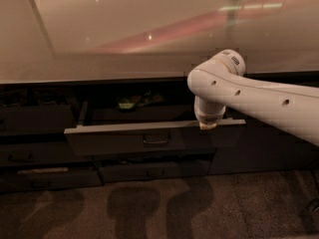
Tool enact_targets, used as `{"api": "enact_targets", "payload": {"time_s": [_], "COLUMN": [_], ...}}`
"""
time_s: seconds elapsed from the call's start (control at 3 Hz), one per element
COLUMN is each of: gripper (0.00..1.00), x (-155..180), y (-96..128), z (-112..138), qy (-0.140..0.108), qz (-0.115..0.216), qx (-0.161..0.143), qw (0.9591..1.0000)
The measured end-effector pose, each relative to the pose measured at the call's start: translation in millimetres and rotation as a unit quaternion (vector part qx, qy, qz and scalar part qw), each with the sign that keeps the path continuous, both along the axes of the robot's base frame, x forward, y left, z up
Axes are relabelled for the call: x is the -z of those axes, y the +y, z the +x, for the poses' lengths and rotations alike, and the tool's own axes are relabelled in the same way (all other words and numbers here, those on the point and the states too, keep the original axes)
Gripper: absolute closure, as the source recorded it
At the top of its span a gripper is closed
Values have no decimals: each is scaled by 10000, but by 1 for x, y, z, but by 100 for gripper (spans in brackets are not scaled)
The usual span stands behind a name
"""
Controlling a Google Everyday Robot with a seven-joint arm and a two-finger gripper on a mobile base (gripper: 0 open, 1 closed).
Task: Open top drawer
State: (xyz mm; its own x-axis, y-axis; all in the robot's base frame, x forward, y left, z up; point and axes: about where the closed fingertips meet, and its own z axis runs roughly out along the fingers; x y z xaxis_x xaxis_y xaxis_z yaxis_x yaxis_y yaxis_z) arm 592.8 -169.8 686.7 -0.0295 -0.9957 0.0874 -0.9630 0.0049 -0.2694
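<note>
The top drawer (124, 142) stands pulled out from under the counter. It has a dark grey front, a pale rim along its top edge and a dark loop handle (156, 139) in the middle. My white arm (259, 101) comes in from the right, bends at the counter's edge and points down. My gripper (208, 125) is at the end of that arm, right at the drawer's pale rim, to the right of the handle. Most of it is hidden behind the wrist.
A pale glossy counter (149, 29) runs across the top. Small greenish items (130, 102) lie at the back of the open drawer. A shorter dark drawer front (154, 172) sits below, and a stack of dark fronts (35, 143) is on the left. Carpeted floor (149, 208) lies in front.
</note>
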Motion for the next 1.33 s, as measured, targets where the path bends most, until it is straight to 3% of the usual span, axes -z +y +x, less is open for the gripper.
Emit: {"api": "enact_targets", "payload": {"time_s": [0.33,0.67,1.0,1.33], "gripper": [100,100,100,100], "x": [0,-13,-55,-54], "y": [0,2,10,7], "z": [0,-6,-21,-19], "qy": [29,-130,-526,-470], "qz": [-1,-39,-99,-45], "qx": [6,9,-43,-27], "qw": [10000,9999,9986,9989]}}
